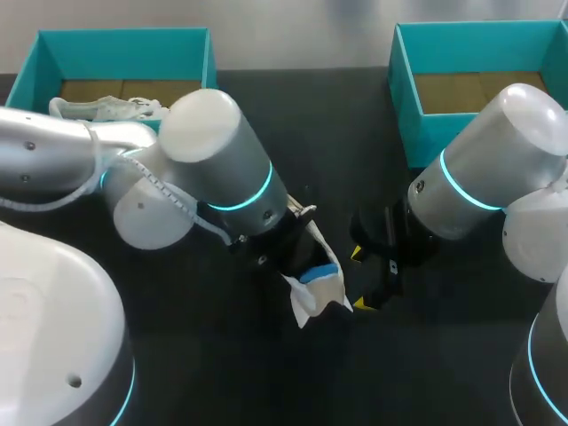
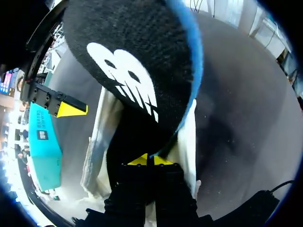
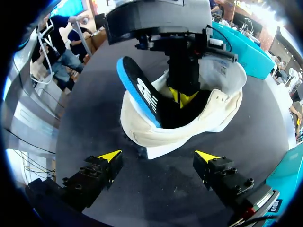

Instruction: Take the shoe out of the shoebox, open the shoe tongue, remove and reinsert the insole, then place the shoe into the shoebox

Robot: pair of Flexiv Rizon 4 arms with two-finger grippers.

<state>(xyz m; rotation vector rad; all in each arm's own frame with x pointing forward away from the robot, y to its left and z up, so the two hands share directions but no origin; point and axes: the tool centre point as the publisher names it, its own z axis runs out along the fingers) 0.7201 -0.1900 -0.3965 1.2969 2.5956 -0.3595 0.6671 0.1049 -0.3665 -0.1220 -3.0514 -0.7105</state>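
Note:
A white shoe (image 1: 318, 300) lies on the black table near the middle. Its black insole (image 3: 142, 94), with a blue edge and a white logo, sticks up out of the shoe's opening. My left gripper (image 2: 150, 160) reaches down into the shoe (image 2: 188, 142), shut on the insole's (image 2: 137, 61) lower edge. In the head view the left gripper (image 1: 306, 257) is mostly hidden by its wrist. My right gripper (image 3: 157, 156) stands open just short of the shoe (image 3: 180, 130), with nothing between its fingers. The head view shows the right gripper (image 1: 358, 279) beside the shoe's right side.
A teal shoebox (image 1: 40, 53) at the back left holds another white shoe (image 1: 106, 108). A second teal shoebox (image 1: 404, 80) stands at the back right with a bare cardboard floor. Bare black table (image 1: 222, 364) lies in front of the shoe.

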